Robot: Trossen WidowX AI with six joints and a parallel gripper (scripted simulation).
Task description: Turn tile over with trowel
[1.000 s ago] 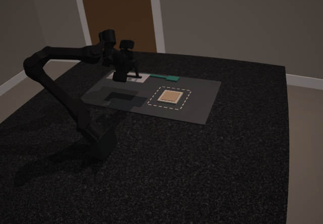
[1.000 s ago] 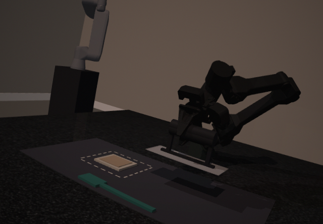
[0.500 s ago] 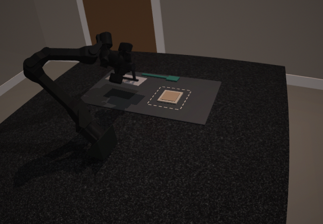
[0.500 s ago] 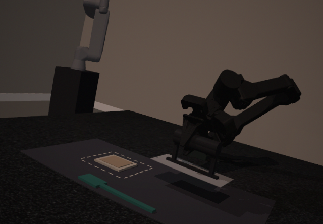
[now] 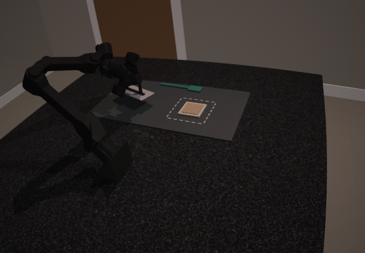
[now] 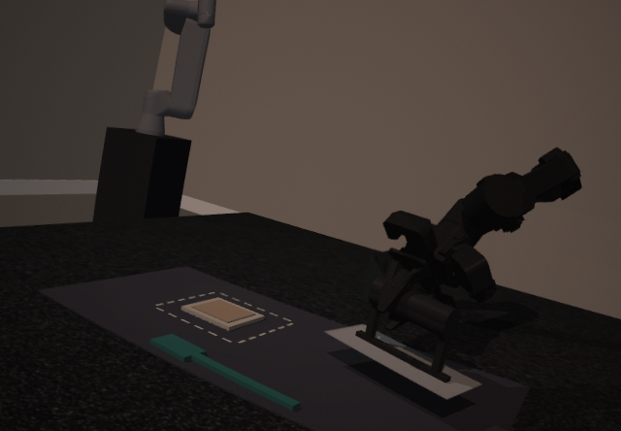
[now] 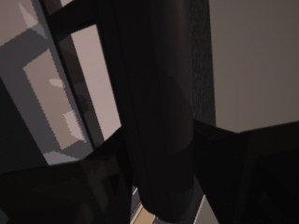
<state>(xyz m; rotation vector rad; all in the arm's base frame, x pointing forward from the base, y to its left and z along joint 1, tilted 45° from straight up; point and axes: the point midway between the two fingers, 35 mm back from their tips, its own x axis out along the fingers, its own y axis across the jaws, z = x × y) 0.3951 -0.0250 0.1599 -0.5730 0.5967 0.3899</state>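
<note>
The tile (image 5: 193, 108) (image 6: 223, 311) lies flat inside the dashed outline (image 5: 203, 123) (image 6: 239, 342), with a tan square on its upward face. My gripper (image 5: 127, 82) (image 6: 401, 303) (image 7: 152, 122) is shut on the dark round handle of the trowel. The trowel (image 5: 149, 93) (image 6: 406, 366) (image 7: 95, 79) has two posts, a dark bar and a wide pale blade. Its blade hangs a little above the mat, with a shadow under it, to the left of the tile in the top view. The trowel and the tile are apart. The tile's underside is hidden.
A teal spatula-like tool (image 5: 195, 88) (image 6: 175, 347) lies along the far edge of the dark mat (image 5: 230, 111) (image 6: 90, 298) in the top view, beyond the tile. Another, grey arm (image 6: 190, 65) stands on a black pedestal in the background.
</note>
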